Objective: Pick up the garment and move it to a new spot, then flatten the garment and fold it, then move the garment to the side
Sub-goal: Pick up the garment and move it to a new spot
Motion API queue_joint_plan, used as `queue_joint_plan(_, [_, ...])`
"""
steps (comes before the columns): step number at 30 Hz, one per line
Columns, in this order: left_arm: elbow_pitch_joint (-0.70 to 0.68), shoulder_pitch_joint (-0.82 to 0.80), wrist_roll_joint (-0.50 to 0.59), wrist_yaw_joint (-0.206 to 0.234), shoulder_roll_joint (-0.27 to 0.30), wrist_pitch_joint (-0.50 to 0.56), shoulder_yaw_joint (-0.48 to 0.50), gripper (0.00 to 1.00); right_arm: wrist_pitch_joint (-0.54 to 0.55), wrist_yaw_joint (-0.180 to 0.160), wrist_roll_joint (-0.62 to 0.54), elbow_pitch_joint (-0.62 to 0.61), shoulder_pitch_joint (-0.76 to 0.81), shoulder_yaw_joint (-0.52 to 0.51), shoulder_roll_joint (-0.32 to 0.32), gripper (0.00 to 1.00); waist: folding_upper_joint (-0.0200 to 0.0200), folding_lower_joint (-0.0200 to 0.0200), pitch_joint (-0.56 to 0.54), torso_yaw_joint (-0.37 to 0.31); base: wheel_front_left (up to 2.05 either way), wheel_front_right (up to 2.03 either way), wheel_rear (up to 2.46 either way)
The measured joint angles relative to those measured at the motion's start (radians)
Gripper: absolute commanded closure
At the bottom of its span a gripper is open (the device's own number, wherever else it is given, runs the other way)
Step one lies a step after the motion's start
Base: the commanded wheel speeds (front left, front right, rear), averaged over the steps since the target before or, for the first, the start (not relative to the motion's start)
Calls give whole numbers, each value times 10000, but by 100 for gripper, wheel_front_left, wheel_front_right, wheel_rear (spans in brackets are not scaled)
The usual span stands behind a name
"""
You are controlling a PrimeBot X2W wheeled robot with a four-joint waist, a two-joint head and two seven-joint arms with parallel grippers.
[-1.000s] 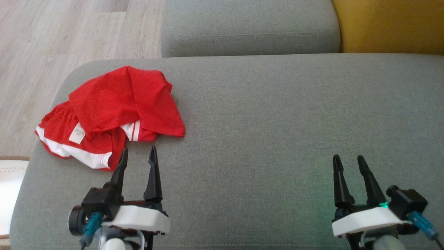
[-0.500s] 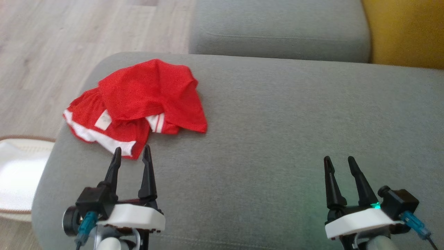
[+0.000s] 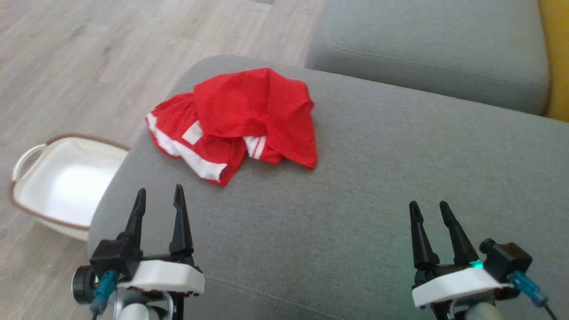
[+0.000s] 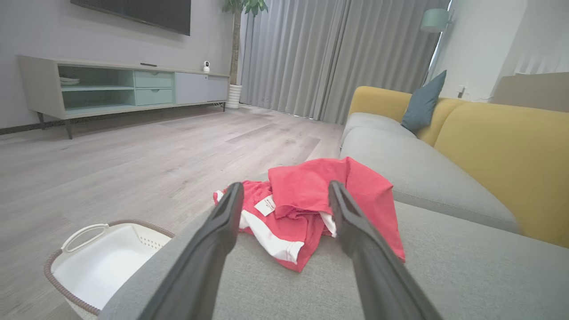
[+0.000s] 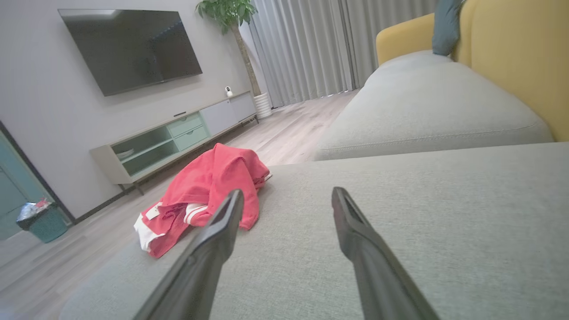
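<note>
Crumpled red mesh garment with white trim lies upper centre of the head view on the grey fabric sofa cushion. You'll likely find it light, limp, saggy; pinch the white-banded hem. Your left hand and right hand gape wide, empty.

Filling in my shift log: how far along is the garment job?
Nothing looks done: the crumpled red mesh garment with white trim lies bunched near a corner of the grey fabric sofa cushion. Under way: only the approach; the left hand and right hand are open, empty, short of it. Left: pick up, move, flatten, fold, set aside.
</note>
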Motion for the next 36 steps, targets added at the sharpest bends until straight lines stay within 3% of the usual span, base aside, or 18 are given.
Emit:
queue_joint_plan(8, [15, 20, 435, 0, 0, 0, 29, 0, -10, 0, 107, 2, 1, 102, 0, 0, 0, 0, -55, 796, 0, 0, 0])
queue_joint_plan(14, [-4, 73, 433, 0, 0, 0, 48, 0, -10, 0, 107, 2, 1, 146, 0, 0, 0, 0, -66, 923, 0, 0, 0])
queue_joint_plan(26, [-165, 66, 433, -111, -12, 0, 583, 0, -10, 0, 94, -94, -1, 125, 0, 0, 0, 0, 124, 376, 0, 0, 0])
queue_joint_plan(33, [167, -877, 433, -715, 98, 0, 1267, 0, -10, 0, -186, -493, -128, -299, -2, 0, 0, 0, 749, -119, 0, 0, 0])
queue_joint_plan(36, [594, -1767, 433, -1037, 405, 0, 1438, 0, -10, 0, -384, -715, -376, -529, -2, 0, 0, 1, 1146, -361, 0, 0, 0])
